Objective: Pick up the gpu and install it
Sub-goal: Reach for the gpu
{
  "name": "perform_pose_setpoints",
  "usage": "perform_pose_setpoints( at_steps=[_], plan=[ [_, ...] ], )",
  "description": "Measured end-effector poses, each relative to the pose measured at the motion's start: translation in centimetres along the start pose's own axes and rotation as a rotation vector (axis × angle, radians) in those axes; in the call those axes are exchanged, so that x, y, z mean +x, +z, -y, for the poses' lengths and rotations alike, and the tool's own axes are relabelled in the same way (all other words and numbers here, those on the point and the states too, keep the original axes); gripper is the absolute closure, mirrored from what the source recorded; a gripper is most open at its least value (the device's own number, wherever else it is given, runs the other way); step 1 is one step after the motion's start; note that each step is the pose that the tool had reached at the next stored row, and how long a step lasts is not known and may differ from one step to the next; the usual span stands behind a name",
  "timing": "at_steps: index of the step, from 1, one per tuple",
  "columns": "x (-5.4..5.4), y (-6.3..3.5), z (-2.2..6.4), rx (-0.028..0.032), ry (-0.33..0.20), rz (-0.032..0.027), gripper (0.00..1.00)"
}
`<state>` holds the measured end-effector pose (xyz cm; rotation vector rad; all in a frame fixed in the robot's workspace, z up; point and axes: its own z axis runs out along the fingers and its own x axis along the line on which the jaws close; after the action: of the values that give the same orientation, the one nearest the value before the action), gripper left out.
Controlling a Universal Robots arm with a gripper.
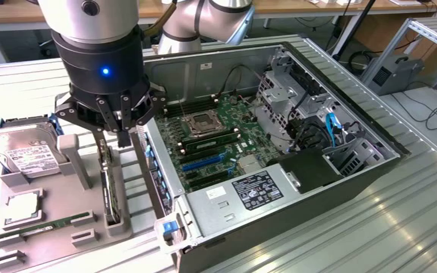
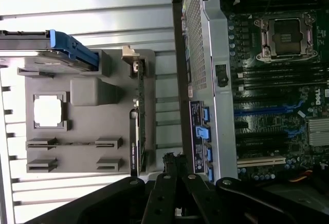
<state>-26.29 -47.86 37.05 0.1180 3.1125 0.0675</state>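
The gripper (image 1: 124,136) is clenched with its fingers pressed together and nothing between them. In the exterior view it hangs just above the gpu (image 1: 111,190), which sits at six o'clock from it, standing on edge in a slot of the grey holder tray (image 1: 52,227). Whether the fingertips touch the card cannot be told. A hard drive (image 1: 21,151) rests in the tray at nine o'clock of the gripper. The open computer case (image 1: 203,68) lies at three o'clock, with its motherboard (image 1: 214,142) exposed.
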Motion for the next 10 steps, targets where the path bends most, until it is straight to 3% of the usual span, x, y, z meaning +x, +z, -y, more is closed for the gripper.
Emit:
perform_pose_setpoints(
  at_steps=[10],
  plan=[
    [0.06,0.05,0.41,0.0,0.0,0.0,0.89]
  ],
)
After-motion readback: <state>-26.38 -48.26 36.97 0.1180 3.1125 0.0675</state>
